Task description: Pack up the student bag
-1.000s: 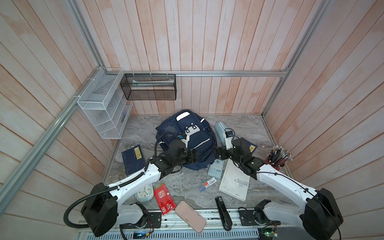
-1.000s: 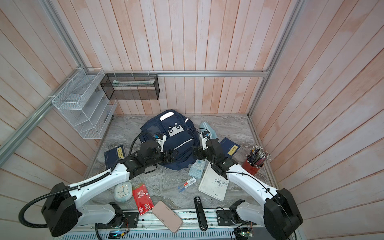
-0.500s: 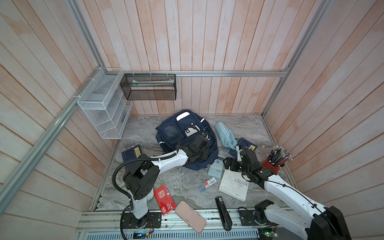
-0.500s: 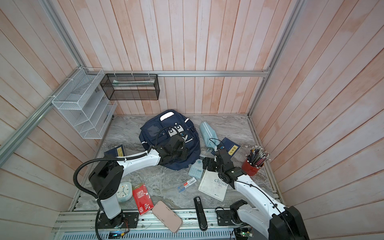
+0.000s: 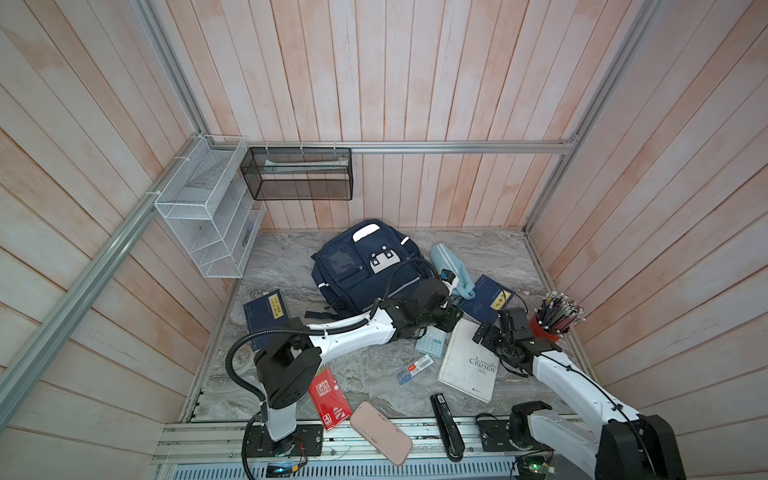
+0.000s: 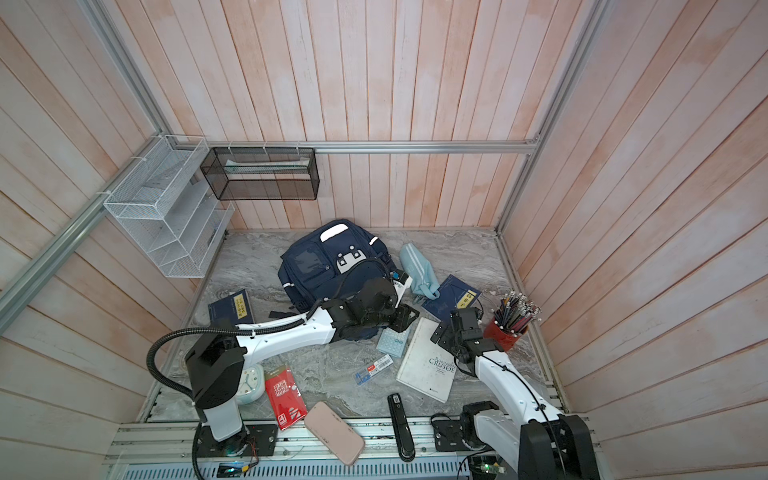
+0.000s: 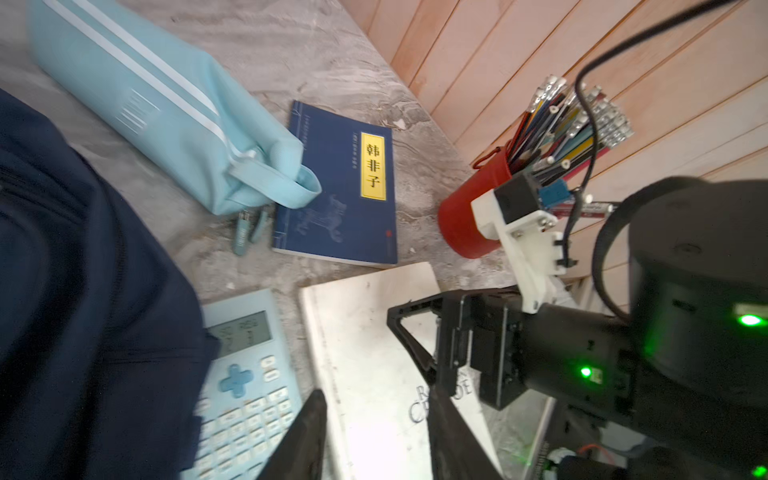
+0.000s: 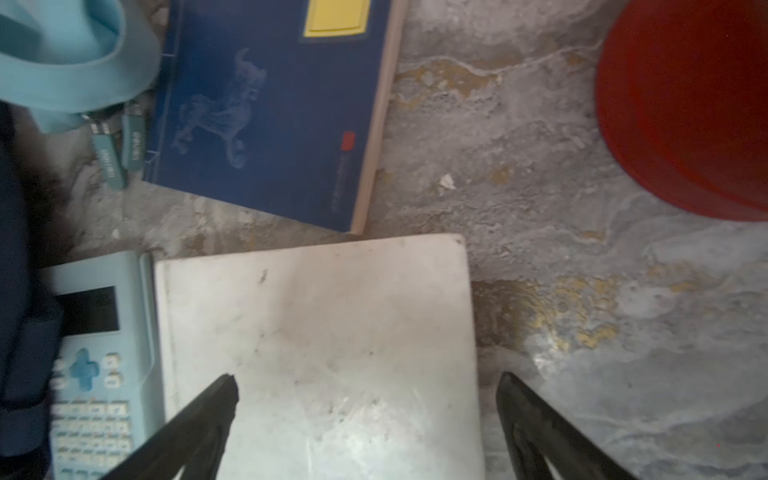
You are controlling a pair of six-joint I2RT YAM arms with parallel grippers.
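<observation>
Left gripper [image 7: 376, 403] has swung off the student bag [image 5: 357, 270] over the white book [image 5: 465, 365] (jaws apart, empty); right gripper [image 8: 368, 378] has retreated, jaws wide.

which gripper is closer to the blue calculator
Right. The left gripper hangs over the edge between calculator and white book; the right gripper straddles that book's corner, much lower and nearer.

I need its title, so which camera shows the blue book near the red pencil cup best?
The left wrist view: the blue book shows nearly its whole cover, yellow label sharp. The right wrist view cuts the book off mid-label; both top views show it small.
</observation>
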